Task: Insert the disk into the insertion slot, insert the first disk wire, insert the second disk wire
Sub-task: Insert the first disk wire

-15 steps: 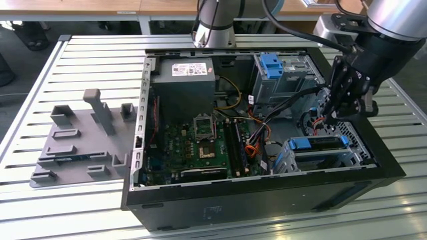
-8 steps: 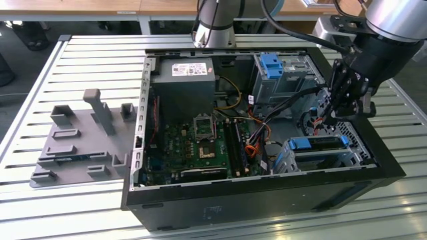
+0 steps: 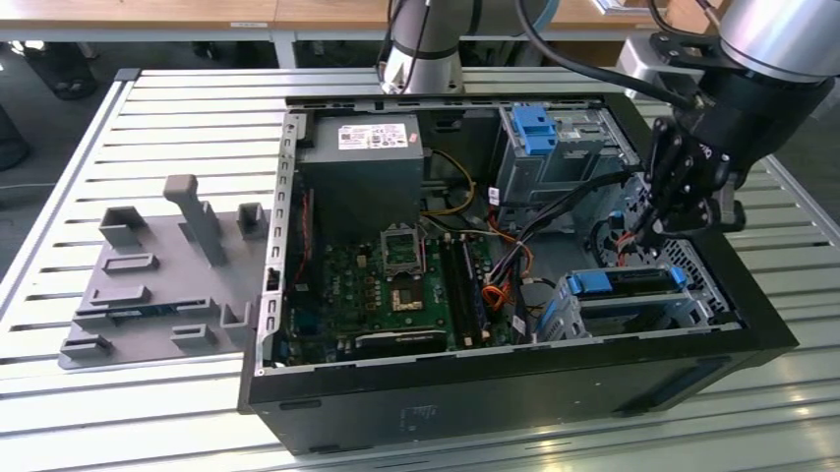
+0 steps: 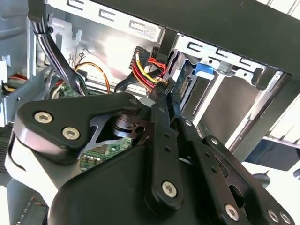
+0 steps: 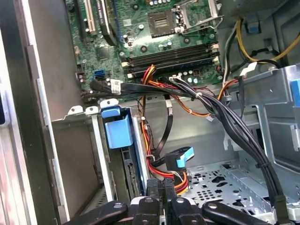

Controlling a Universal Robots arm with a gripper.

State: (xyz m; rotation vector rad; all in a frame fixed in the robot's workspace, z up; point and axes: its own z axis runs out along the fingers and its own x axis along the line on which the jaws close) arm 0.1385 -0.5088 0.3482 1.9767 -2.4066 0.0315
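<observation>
Two fingers of the claw [image 5: 161,188] stand nearly together at the end of a red-yellow-black wire bundle [image 5: 160,171] — their tips hide whether its plug is actually pinched. Just beside them the disk [image 5: 117,132] sits in the insertion slot [image 5: 96,112], mostly hidden — its blue carrier and one thin edge show. Around them is the open computer case [image 3: 525,388] on the slatted desk [image 3: 184,118].
</observation>
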